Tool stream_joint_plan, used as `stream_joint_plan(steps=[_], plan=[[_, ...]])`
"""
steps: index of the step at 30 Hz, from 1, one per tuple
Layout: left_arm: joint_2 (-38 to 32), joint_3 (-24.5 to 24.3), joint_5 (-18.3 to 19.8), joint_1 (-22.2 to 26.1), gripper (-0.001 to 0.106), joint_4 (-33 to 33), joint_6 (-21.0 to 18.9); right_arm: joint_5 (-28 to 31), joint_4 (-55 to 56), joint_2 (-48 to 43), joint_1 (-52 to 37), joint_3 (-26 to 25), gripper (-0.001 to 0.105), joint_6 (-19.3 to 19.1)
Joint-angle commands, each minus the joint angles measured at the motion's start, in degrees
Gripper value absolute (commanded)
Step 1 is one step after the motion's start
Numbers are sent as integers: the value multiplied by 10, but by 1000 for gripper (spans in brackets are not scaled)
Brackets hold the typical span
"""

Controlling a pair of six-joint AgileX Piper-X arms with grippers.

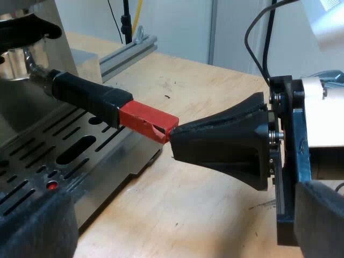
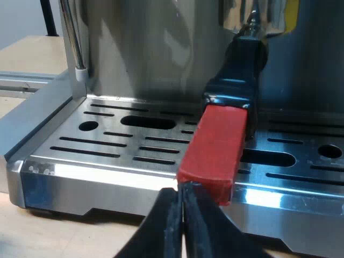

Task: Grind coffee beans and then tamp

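The metal holder's dark handle [image 1: 88, 97] sticks out from the espresso machine's front [image 1: 21, 64], over the slotted drip tray [image 1: 32, 156]. Its red end [image 1: 146, 119] points away from the machine. My right gripper [image 1: 176, 137] is at the tip of that red end, its black fingers pressed together into a wedge. In the right wrist view the red end [image 2: 215, 142] sits just above my right gripper [image 2: 183, 199], which is shut with nothing between its fingers and touches the end's lower edge. My left gripper [image 1: 177, 231] is open, low above the wooden table beside the tray.
The drip tray [image 2: 107, 134] spans the machine's base, with a steam wand [image 2: 72, 37] hanging near one corner. An aluminium rail [image 1: 126, 54] lies on the wooden table [image 1: 204, 80] beyond the machine.
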Motion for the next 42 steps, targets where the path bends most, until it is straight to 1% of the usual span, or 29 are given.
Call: stream_joint_plan(steps=[1,8,13,21,28,30,31,32,33,34,35,36,37,38,39,40,42], plan=[[-3,-2,7,-2,83,-7,-1,59,-14,-1,-30,-5,5,-5],[-3,-2,7,-2,83,-7,-1,59,38,-1,-1,-5,5,-5],[-3,-2,7,-2,83,-7,-1,59,73,-1,27,-5,5,11],[-3,-2,7,-2,83,-7,-1,58,92,-3,77,-5,5,15],[-3,-2,7,-2,83,-7,-5,58,94,-26,96,-5,5,17],[-3,-2,7,-2,83,-7,-5,58,130,-69,96,-5,6,17],[-3,-2,7,-2,83,-7,-5,57,137,-76,96,-5,6,17],[-3,-2,7,-2,83,-7,-5,55,148,-86,96,-5,9,17],[-3,-2,7,-2,83,-7,-5,50,162,-100,96,-5,19,17],[-3,-2,7,-2,83,-7,-5,47,166,-104,96,-5,22,17],[-3,-2,7,-2,83,-7,-5,41,173,-113,96,-5,32,17],[-3,-2,7,-2,83,-7,-5,42,177,-121,96,-5,49,17],[-3,-2,7,-2,83,-7,-5,42,177,-126,96,-5,61,17],[-3,-2,7,-2,83,-7,-5,42,177,-129,94,-5,69,17],[-3,-2,7,-2,83,-7,-5,42,177,-132,94,-5,75,17],[-3,-2,7,-2,83,-7,-5,42,177,-133,94,-5,76,17],[-3,-2,7,-2,83,-7,-5,43,177,-134,91,-10,72,17]])
